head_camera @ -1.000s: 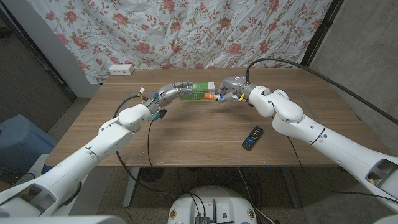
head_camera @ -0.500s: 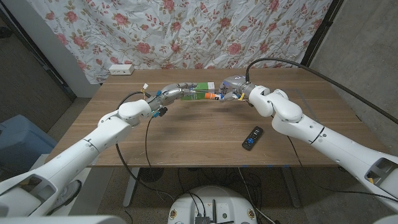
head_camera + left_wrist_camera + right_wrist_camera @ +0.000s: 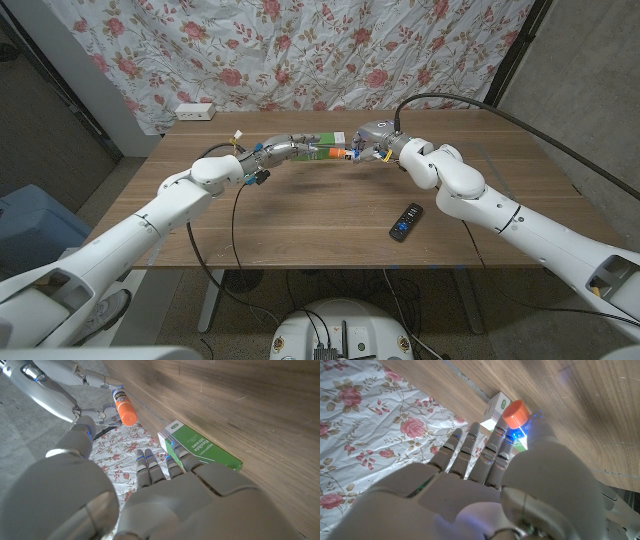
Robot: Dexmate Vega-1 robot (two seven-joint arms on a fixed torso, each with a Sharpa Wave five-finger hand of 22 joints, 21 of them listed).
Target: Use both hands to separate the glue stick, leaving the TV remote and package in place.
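The wooden tabletop (image 3: pixel 300 215) carries everything, with both arms meeting over its far middle. The right hand (image 3: pixel 366 143) is clenched around the glue stick (image 3: pixel 123 406), lifting it clear of the wood with the orange end pointing toward the other arm, presumably so that end can be pulled off. The left hand (image 3: pixel 283 149) reaches toward it alongside the green package (image 3: pixel 322 145); its fingers (image 3: pixel 150 467) look stretched out and hold nothing I can see, so it appears released, probably lining up for the orange end. The package lies flat on the tabletop just beside the meeting hands, so a careless reach could nudge it. The black TV remote (image 3: pixel 405 221) lies well apart, nearer the front edge below the right forearm, out of the way
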